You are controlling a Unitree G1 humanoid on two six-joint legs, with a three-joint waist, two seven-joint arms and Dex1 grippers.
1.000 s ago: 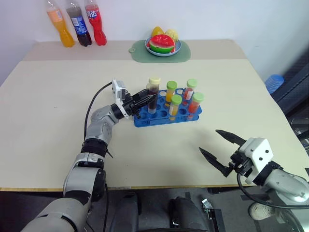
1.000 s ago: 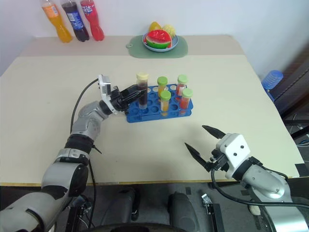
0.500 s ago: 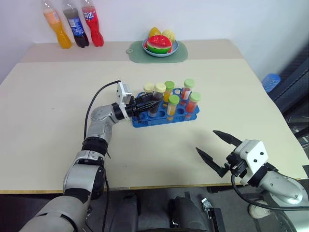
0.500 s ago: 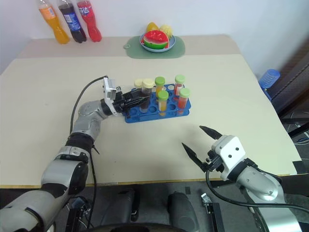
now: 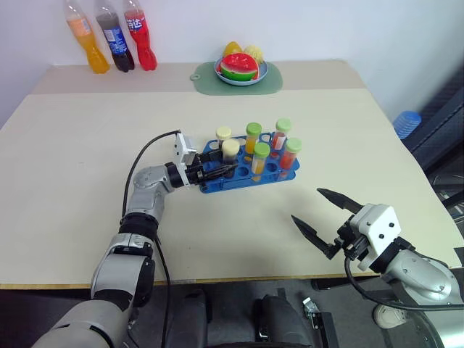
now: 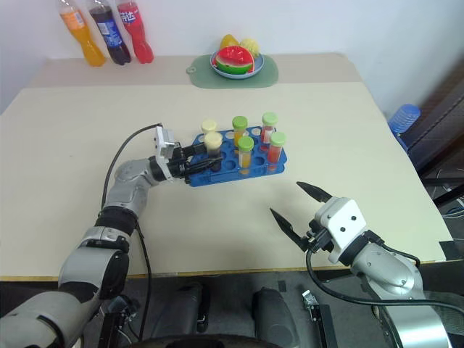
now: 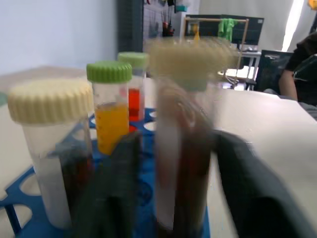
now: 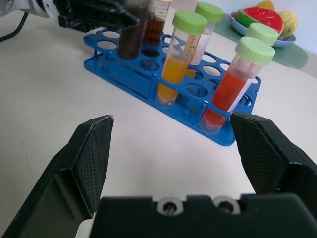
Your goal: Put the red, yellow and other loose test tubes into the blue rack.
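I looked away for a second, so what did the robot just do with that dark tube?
The left gripper lowered the dark tube into a hole of the rack, and its fingers now stand apart on either side of it. The other tubes and the open right gripper stayed put.

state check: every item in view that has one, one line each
blue rack: flat on the table, six capped tubes upright in it
dark tube with cream cap: seated in the rack, between the left tool's fingers
left tool: at the rack, fingers either side of that tube, grip unclear
right tool: open, empty, above the table's near edge
soda bottles: upright, capped
fruit plate: on the green mat
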